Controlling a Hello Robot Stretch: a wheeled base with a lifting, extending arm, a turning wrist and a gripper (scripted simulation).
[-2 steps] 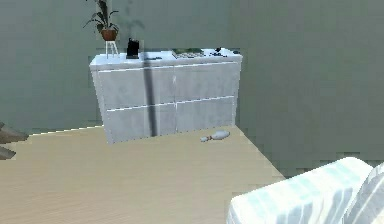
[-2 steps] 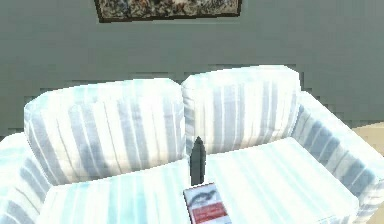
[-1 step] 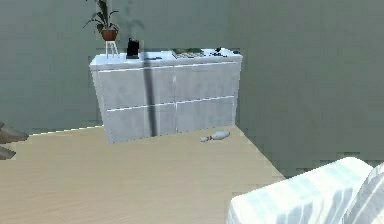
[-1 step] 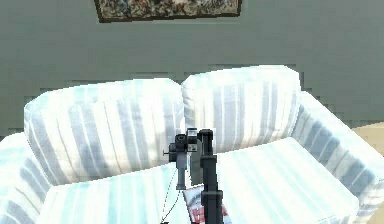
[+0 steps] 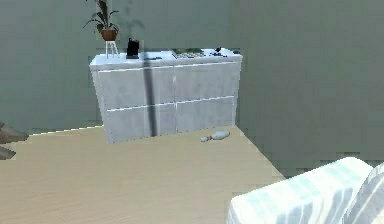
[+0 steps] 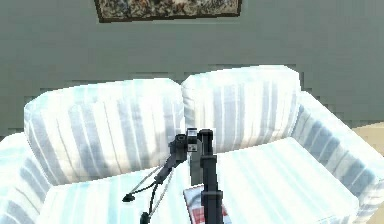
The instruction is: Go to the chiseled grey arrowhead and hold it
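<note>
White sofa behind the tool — cannot tell if it holds anything — dresser ahead.

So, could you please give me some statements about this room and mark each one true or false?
1. A potted plant stands on the dresser. True.
2. The dresser is red. False: it is grey.
3. A small grey thing lies on the floor by the dresser's foot. True.
4. The sofa is plain black. False: it is striped white and pale blue.
5. A framed picture hangs on the wall above the sofa. True.
6. The end effector shows against a kitchen table. False: the sofa's seat is behind it.
</note>
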